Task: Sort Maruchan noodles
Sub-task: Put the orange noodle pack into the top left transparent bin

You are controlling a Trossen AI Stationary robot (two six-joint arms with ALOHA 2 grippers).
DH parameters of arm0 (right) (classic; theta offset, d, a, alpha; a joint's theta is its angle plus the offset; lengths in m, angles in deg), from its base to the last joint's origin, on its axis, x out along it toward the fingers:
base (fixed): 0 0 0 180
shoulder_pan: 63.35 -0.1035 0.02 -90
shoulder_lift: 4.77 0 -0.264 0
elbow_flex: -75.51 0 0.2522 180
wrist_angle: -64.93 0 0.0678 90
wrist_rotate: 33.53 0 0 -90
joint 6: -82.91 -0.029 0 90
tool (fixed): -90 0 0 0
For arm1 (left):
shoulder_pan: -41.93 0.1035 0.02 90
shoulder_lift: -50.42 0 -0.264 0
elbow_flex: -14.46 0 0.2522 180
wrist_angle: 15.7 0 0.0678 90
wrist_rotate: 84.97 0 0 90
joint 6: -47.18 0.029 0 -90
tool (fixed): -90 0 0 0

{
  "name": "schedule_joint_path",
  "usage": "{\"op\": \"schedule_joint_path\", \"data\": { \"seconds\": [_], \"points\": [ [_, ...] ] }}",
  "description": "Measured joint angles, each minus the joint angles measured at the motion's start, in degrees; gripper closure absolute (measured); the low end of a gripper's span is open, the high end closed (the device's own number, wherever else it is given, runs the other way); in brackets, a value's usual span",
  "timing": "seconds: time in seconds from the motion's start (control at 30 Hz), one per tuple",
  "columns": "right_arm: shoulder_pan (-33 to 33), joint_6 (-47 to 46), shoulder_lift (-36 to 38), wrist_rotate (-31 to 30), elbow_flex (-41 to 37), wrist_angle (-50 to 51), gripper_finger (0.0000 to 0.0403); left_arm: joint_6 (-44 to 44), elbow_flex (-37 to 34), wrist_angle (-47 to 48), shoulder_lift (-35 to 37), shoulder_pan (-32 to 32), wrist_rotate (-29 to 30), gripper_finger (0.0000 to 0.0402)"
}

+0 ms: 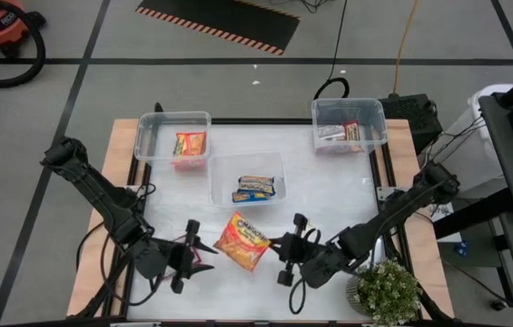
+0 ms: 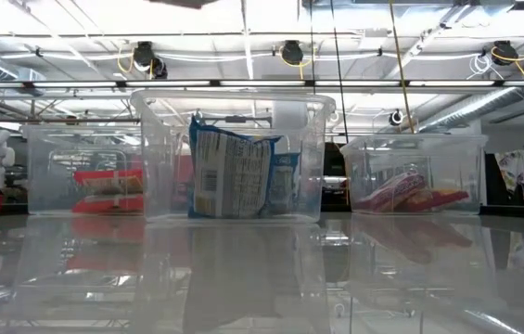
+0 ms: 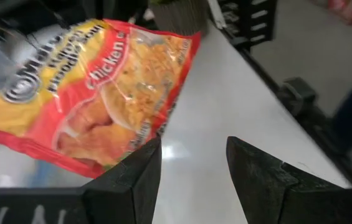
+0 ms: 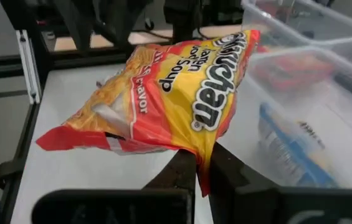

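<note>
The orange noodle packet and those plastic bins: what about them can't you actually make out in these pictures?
- Orange packet: absent from the low view, which shows only the bins.
- Its pinched edge: in the right wrist view, the right gripper covers it.
- Left bin: blurred in the low view; packet count unclear.
- Right bin: labels too small in the high view.
- Left gripper: open beside the packet; contact unclear.

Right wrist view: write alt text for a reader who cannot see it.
The right gripper is shut on the edge of a glossy orange-yellow and red Maruchan chicken ramen packet, held above the white table. Beside it, a clear plastic bin holds a blue packet.
</note>
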Motion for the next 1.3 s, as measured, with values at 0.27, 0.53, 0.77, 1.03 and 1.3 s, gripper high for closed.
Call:
{"op": "schedule_joint_path", "data": {
  "seconds": [0.27,0.53,0.77,1.03,1.3],
  "points": [
    [3.9,2.6,3.7,-1.2,0.0,-0.4,0.0397,11.4,0.0,-2.2,0.2,-2.6,14.7,0.0159],
    [8.4,6.9,5.4,0.7,0.0,0.0,0.0392,26.2,0.0,-2.1,0.2,-2.8,28.5,0.0102],
    [15.3,10.4,6.1,10.2,0.0,-1.6,0.0391,35.7,0.0,-2.2,-2.2,2.2,34.7,0.0101],
    [21.6,13.2,6.0,12.6,0.0,-1.8,0.0391,43.6,0.0,-6.6,-8.0,6.7,37.9,0.0101],
    [22.5,12.9,6.0,17.8,-0.2,-9.0,0.0391,47.3,0.0,-11.7,-13.2,12.2,46.6,0.0101]
  ]
}}
